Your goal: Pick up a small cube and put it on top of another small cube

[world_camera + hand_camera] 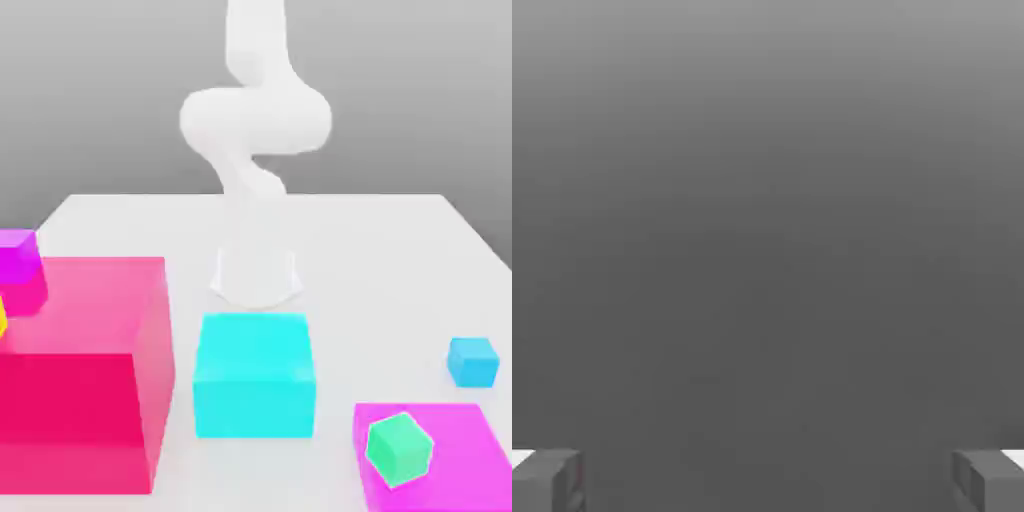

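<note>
A small sky-blue cube (472, 361) rests on the white table (380, 250) at the exterior view's right. A small green cube (399, 448) sits tilted on a flat magenta slab (460, 430) near the front right. In the hand view my gripper (768, 480) is open, its two grey fingertips (547, 480) far apart with nothing between them and only plain grey beyond. The white arm (255, 120) rises from its base at the back middle of the table, far from the small cubes.
A big cyan cube (254, 375) stands in the middle front. A large pink block (85, 370) fills the front left, with a small magenta cube (18, 265) and a yellow sliver (2, 318) at its far left side.
</note>
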Robot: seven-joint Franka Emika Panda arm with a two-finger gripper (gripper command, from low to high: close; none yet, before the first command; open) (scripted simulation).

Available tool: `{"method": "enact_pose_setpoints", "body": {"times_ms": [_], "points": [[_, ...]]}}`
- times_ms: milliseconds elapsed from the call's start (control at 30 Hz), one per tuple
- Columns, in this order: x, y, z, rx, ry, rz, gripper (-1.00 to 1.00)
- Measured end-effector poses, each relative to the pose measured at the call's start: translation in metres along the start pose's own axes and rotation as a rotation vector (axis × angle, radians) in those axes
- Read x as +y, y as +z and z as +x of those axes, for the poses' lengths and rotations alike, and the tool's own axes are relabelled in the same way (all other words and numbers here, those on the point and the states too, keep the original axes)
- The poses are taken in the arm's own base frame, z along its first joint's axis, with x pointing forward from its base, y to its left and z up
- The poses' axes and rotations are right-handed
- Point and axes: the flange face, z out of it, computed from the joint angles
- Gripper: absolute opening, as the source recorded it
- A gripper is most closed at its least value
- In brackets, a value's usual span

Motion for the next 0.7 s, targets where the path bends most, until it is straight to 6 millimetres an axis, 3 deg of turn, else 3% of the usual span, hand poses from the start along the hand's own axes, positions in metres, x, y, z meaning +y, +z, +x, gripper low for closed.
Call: {"method": "enact_pose_setpoints", "body": {"times_ms": [167,367,533,600,700], "points": [[-0.038,0.108,-0.079,-0.193,-0.283,-0.017,0.00],[-0.057,0.203,-0.209,-0.404,-0.630,-0.025,0.00],[-0.042,0.254,-0.332,-0.570,-0.930,-0.026,0.00],[-0.030,0.263,-0.391,-0.638,-1.073,-0.015,0.00],[0.002,0.276,-0.460,-0.731,-1.257,-0.014,0.00]]}}
